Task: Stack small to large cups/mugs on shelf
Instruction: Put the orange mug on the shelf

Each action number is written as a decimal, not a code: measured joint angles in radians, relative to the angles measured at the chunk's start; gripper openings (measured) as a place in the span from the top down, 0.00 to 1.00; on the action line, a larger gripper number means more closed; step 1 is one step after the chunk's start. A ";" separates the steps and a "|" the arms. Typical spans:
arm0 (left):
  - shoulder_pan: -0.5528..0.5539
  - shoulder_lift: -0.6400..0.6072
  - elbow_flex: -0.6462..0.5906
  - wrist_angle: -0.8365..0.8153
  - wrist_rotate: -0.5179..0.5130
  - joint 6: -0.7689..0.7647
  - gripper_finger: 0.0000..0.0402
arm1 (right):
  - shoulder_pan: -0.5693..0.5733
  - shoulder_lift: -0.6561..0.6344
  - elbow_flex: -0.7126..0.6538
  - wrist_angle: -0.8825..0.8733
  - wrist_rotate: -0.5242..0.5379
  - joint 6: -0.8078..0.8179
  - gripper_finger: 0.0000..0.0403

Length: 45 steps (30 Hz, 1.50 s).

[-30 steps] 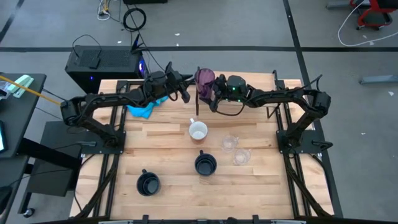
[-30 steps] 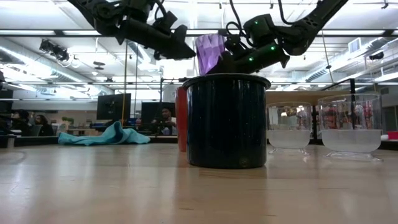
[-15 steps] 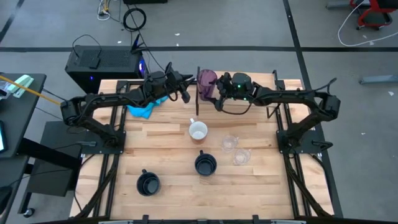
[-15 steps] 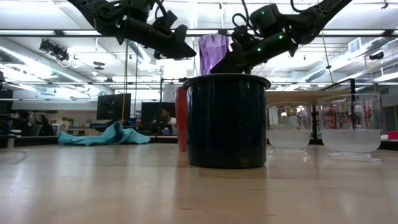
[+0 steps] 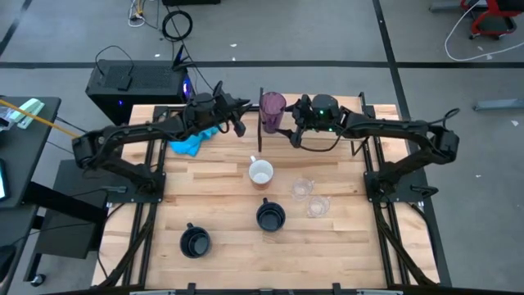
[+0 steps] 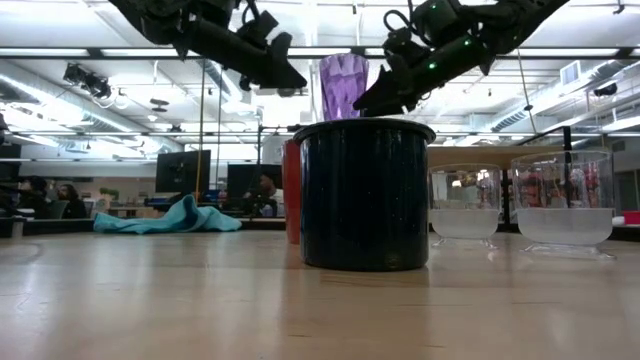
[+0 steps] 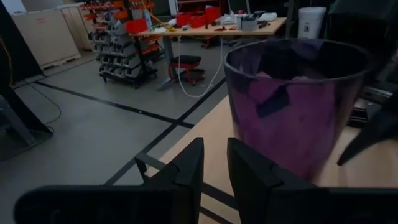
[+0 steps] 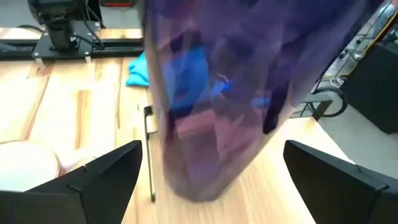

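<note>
The translucent purple tumbler (image 5: 272,110) stands upright on its base on the light-wood shelf (image 5: 348,105) at the table's far edge, beside the shelf's thin dark upright edge (image 5: 260,123). In the low view, the tumbler (image 6: 343,86) has its base hidden behind a black mug. My right gripper (image 5: 289,127) is open on the tumbler's right side. In the right wrist view (image 8: 211,171) its two fingers stand wide apart on either side of the tumbler (image 8: 211,93) without touching it. My left gripper (image 5: 241,124) is part open and empty just left of the tumbler (image 7: 292,106).
A white-inside orange mug (image 5: 260,172) stands mid-table. Two clear cups (image 5: 301,188) (image 5: 317,206) are to its near right. Two black mugs (image 5: 270,215) (image 5: 195,242) stand nearer the front. A blue cloth (image 5: 188,144) lies at the far left.
My right gripper has swung the tumbler from tilted to upright and, open throughout, drawn back slightly toward the table's right edge. My left gripper has shifted slightly left, away from the tumbler.
</note>
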 joint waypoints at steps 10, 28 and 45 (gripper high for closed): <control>-0.053 -0.018 -0.005 -0.112 0.005 -0.003 0.83 | -0.022 -0.044 0.000 -0.094 0.004 -0.011 0.01; -0.186 -0.024 -0.078 -0.198 0.008 0.045 0.94 | -0.023 -0.216 0.000 -0.427 0.003 0.073 0.05; -0.282 -0.027 -0.106 -0.318 0.006 0.105 0.98 | 0.253 -0.218 0.000 -0.463 0.069 0.348 0.12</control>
